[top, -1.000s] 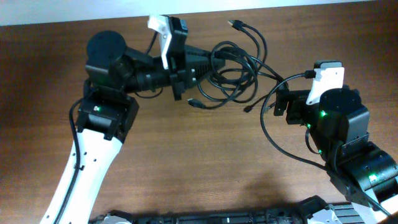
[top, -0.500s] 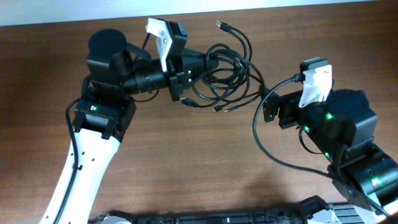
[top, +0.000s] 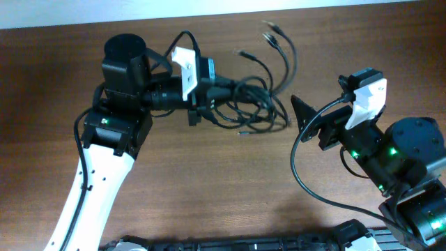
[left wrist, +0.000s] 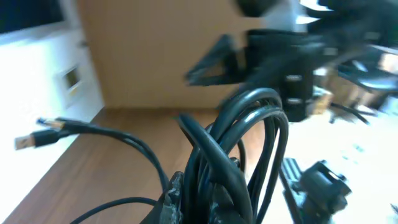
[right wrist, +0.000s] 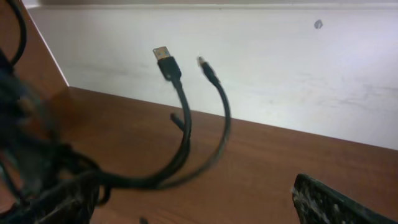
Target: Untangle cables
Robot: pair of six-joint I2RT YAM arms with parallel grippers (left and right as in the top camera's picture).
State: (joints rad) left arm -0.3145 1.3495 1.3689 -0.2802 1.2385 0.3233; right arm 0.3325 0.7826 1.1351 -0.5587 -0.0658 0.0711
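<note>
The cables (top: 254,104) are a knot of thin black cords held above the wooden table, with plug ends fanning toward the back edge. My left gripper (top: 221,90) is shut on the left side of the bundle. In the left wrist view its jaws (left wrist: 214,199) pinch several cords, loops (left wrist: 252,134) rise above them, and a USB plug (left wrist: 28,142) sticks out to the left. My right gripper (top: 301,115) is open wide just right of the knot and apart from it. The right wrist view shows nothing between its fingers (right wrist: 196,199); the cables (right wrist: 180,143) lie ahead to its left.
The white wall (right wrist: 280,68) runs along the table's back edge behind the plug ends. A black wire loops from the right arm over the table (top: 300,178). Bare wood table (top: 209,188) lies in front of the knot.
The knot has moved down a little with my left gripper. My right gripper has turned and now stands open beside the knot. The plug ends have swung toward the back edge.
</note>
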